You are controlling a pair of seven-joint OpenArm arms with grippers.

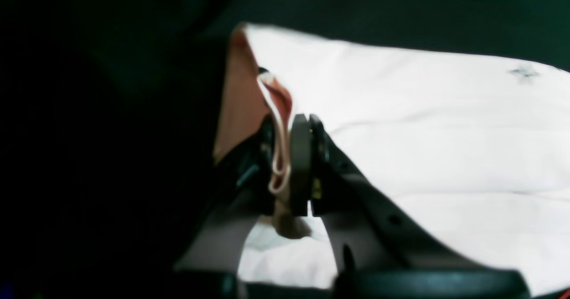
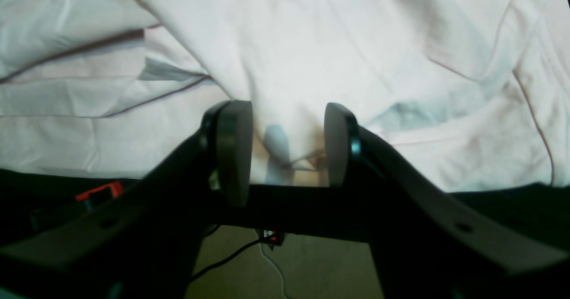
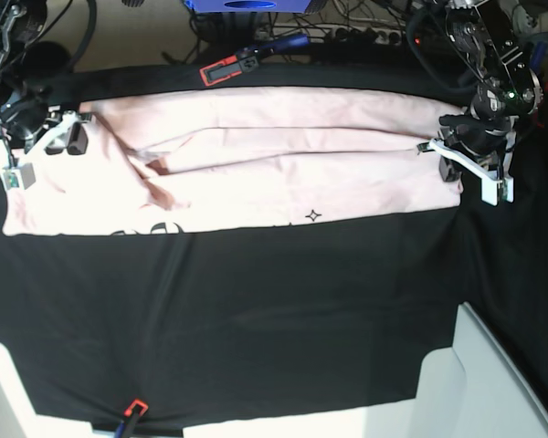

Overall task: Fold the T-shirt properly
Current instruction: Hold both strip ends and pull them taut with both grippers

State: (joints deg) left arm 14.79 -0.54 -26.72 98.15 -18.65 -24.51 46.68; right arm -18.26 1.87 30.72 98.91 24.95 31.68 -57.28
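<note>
- Left wrist view: pink hem is seen pinched between the closed jaws of the left gripper (image 1: 285,165); the T-shirt (image 1: 423,134) is spread away to the right over the black cloth (image 1: 401,18).
- Right wrist view: right gripper (image 2: 287,150) is held open, shirt edge lying between the jaws, ungripped.
- Base view: shirt is laid long-axis across the table's far half, one arm at each end; near half is left free, judged room for folding.
</note>
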